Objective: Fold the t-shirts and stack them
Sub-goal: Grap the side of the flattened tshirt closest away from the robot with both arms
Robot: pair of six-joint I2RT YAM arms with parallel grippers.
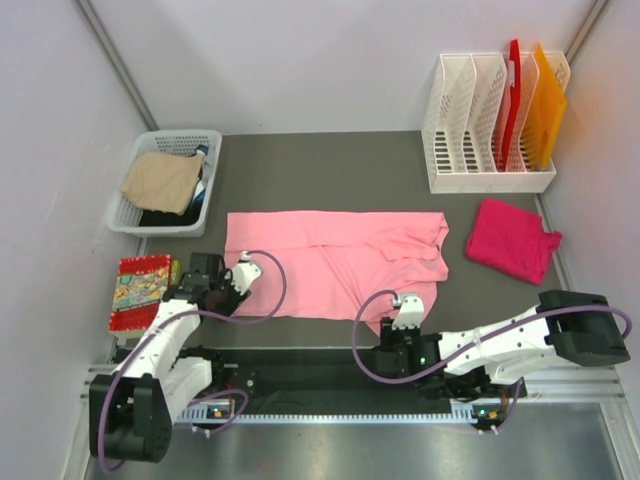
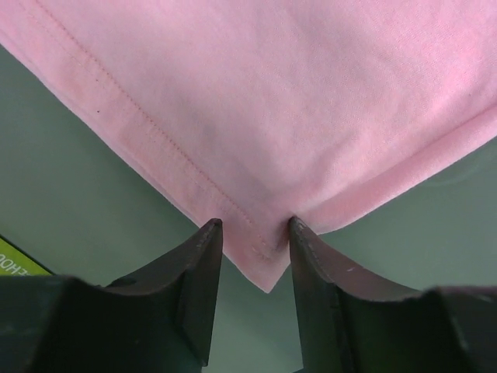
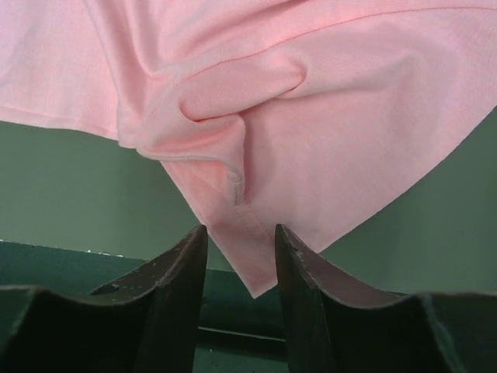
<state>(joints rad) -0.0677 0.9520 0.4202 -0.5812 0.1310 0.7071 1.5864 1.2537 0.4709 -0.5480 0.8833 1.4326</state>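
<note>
The salmon-pink t-shirt is spread on the table, mostly flat but rumpled toward its right end. The magenta t-shirt lies folded just beyond that end, apart from it. The left gripper is set at the pink shirt's near left corner; its jaws stand apart with the hemmed corner tip between them, and nothing is clamped yet. The right gripper is placed at the pink shirt's near edge toward the right. Its jaws are likewise apart, astride a narrow tongue of cloth just below a puckered fold.

Several failures can be foreseen. Only the very tip of the corner is taken in on the left, so a shallow bite may be pulled free once the cloth is lifted. On the right, the tongue belongs to bunched layers; a single layer might be caught, or the pucker might be carried along and pressed into the fold. Should one hold slip while the other is kept, the shirt would be twisted and the edges left misaligned. The magenta t-shirt could be disturbed if the pink shirt is dragged toward it. The patterned piece just off the pink shirt's left end could be knocked by the left arm
</note>
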